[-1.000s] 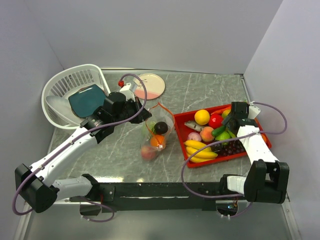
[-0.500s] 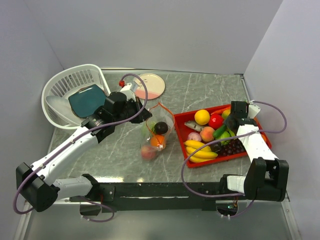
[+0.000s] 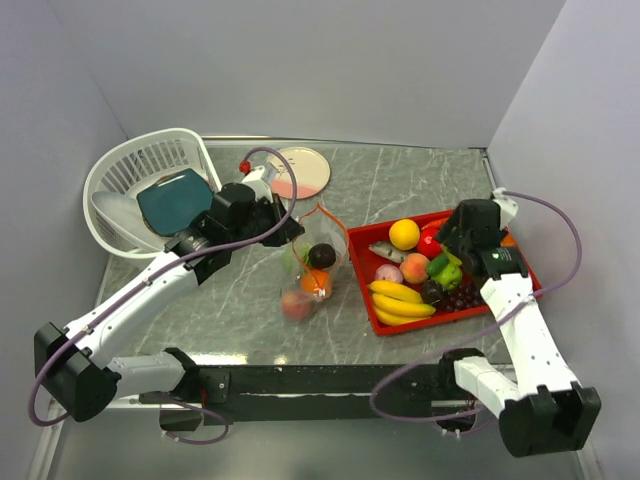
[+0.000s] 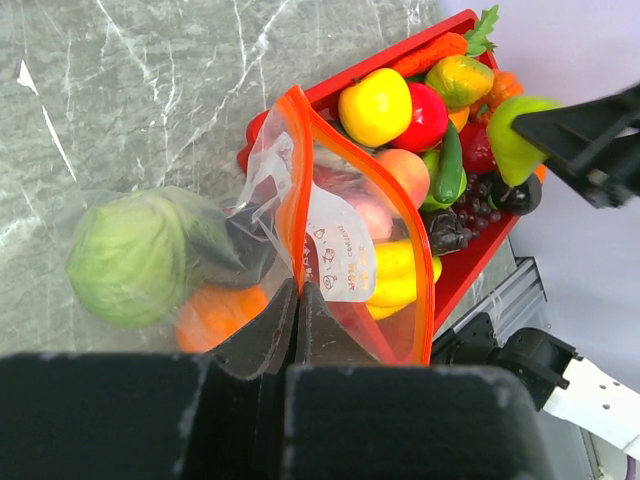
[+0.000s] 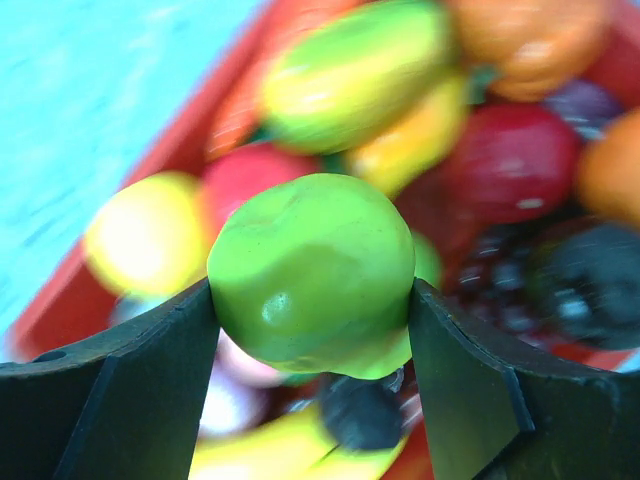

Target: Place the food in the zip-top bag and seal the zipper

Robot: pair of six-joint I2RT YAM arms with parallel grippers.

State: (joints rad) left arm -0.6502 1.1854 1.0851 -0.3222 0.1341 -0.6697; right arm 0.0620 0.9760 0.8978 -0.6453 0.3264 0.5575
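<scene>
Fingers (image 5: 120,400) of right gripper (image 5: 310,292) clamp a green pear (image 5: 300,235) from both sides, pads touching it. Under & around it sits the red tray (image 3: 455,318) w/ the rest of the food: bananas (image 3: 400,298) just left of the gripper, peach (image 3: 414,266) & yellow round fruit (image 3: 404,234) left and beyond, grapes (image 3: 464,296) beneath. Tray contents are blurred in the wrist view.

Well left of it, left gripper (image 4: 298,300) has its jaws pressed together, pinching the bag (image 4: 265,180) at the orange-red zipper (image 4: 370,170). The mouth gapes open right in front of the fingertips. Inside, just below the gripper: green leafy ball (image 4: 128,258), orange (image 4: 215,312), dark fruit (image 3: 321,255), and a peach-coloured piece (image 3: 296,305) at the bottom. Bag lies btwn the two grippers, its mouth edge touching the tray's near side.

Beyond left gripper: white basket (image 3: 130,165) to its left, pink plate (image 3: 300,172) straight behind.
</scene>
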